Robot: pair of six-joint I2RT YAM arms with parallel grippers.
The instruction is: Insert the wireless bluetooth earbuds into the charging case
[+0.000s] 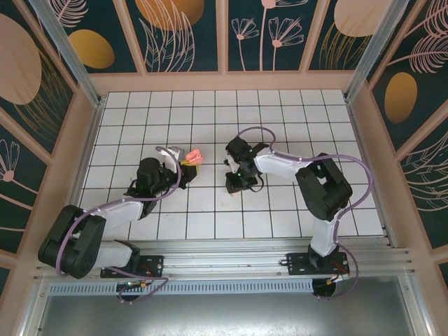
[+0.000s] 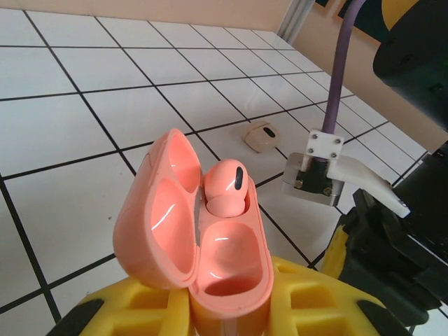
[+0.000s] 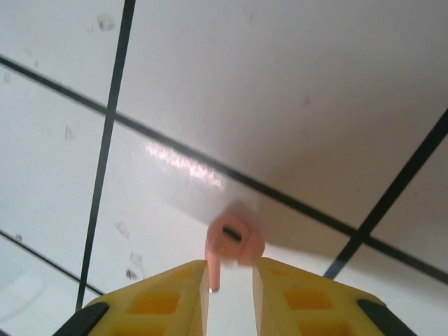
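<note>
Left gripper (image 2: 224, 311) first: its yellow fingers are clamped on the lower half of the charging case (image 2: 227, 262) and hold it up with the lid hinged wide open. One earbud (image 2: 225, 183) sits in one well, and the well beside it is bare.

Over at the right gripper (image 3: 231, 280), the fingers are nearly together. The second earbud (image 3: 236, 239) is right at their tips, its stem trailing back into the narrow gap. To us it looks loose and resting on the tile, though the contact itself is hard to make out.

We judge these buds feather-light, hard and glossy, so liable to twist or squirt out of a pinch. The bulb is the place to hold, leaving the stem free to lead into the well. The case is a stiff, slick shell, best gripped low across its body, clear of the lid.

A small cream piece (image 2: 260, 136) with a dark oval lies on a tile beyond the case, and we cannot tell what it is.

Underneath is a glossy white tabletop (image 1: 210, 210) ruled in black grid lines. Around it stand dark teal wall panels (image 1: 182, 35) with gold and pink leaf prints, set in a pale frame.
</note>
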